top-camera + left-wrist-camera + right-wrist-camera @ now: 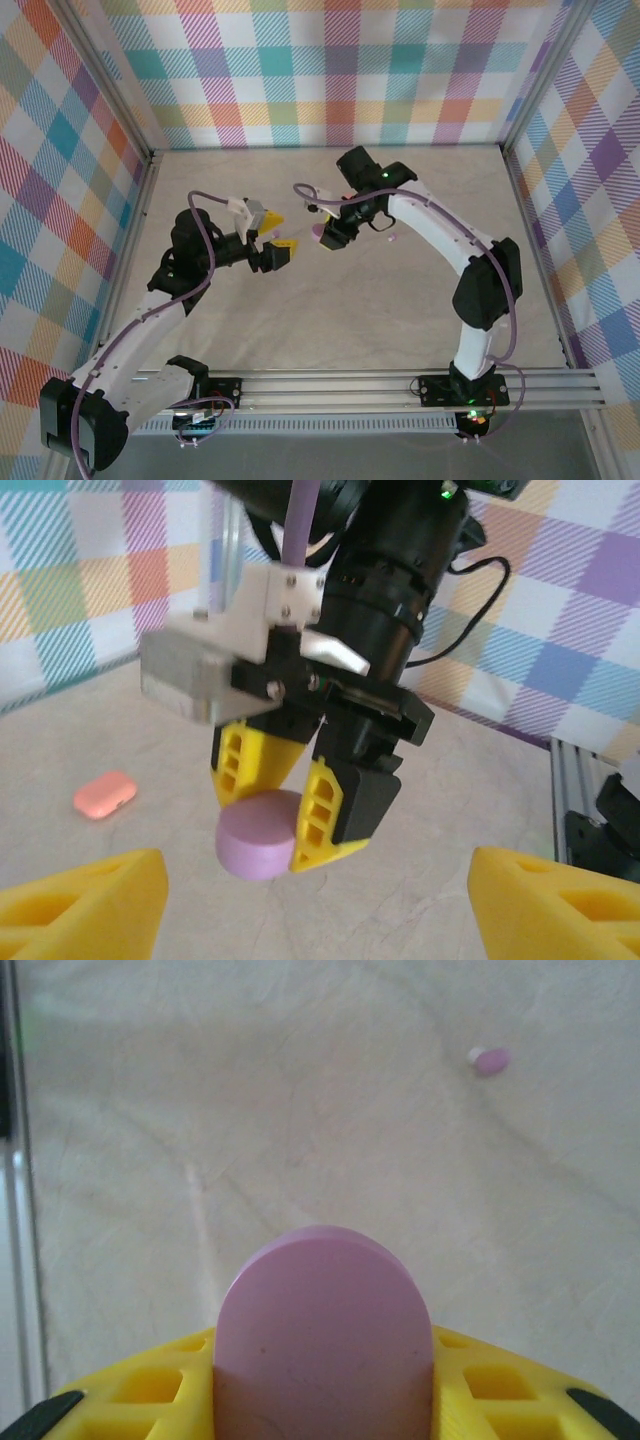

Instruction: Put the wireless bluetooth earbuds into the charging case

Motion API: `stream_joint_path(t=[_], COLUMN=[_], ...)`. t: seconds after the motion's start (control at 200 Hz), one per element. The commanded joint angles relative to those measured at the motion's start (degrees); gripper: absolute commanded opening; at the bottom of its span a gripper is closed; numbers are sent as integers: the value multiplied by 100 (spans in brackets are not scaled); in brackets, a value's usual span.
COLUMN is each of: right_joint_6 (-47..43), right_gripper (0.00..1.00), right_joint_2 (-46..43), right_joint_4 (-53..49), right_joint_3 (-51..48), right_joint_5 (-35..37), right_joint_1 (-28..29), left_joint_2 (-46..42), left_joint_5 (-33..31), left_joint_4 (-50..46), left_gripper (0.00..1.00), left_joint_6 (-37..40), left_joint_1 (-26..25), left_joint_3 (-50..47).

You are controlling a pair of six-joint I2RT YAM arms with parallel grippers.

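**Your two hands face each other, close but not touching.**
Your left arm [150, 320] reaches up and to the right from its base, and your left hand [277, 231] has its fingers spread wide. Your right arm [450, 240] rises, then bends back leftward. Your right hand [275, 840] points down, its fingers clamped on the purple case [322, 1340].

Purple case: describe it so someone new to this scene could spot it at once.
Follow the right arm out over the table to the right gripper, shut on the purple case and holding it off the surface. Unlike it, the pink case lies on the table, and the purple earbud is far smaller.
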Motion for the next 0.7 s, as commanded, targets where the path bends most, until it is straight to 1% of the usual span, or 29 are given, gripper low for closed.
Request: stream_joint_path(t=[0.0,0.075,0.165,0.32,0.47,0.7], right_joint_6=[-509,-585,-647,-754,-872,-1078], right_gripper=[31,31,32,32,32,32], right_joint_2=[-529,-670,-828,-1131,-1328,-1449], right_joint_4=[-379,-513,-647,-629,-580,-575], right_joint_3=[-74,-65,-87,-311,-458,-513], right_joint_5=[-368,-388,-465,-654,-652,-800], right_joint_1=[-23,-22,-21,11,97,145], left_joint_2=[99,198,244,455,706,938], left_joint_5=[728,719,504,155,189,337], left_joint_4=[-512,-902,-730,-629,-329,-159], left_gripper=[78,75,74,76,74,74], left_joint_6=[806,1064,1053,1327,1274,1251], left_joint_1=[-14,-85,-193,-683,-880,-927], left_joint_3=[392,537,487,541,608,625])
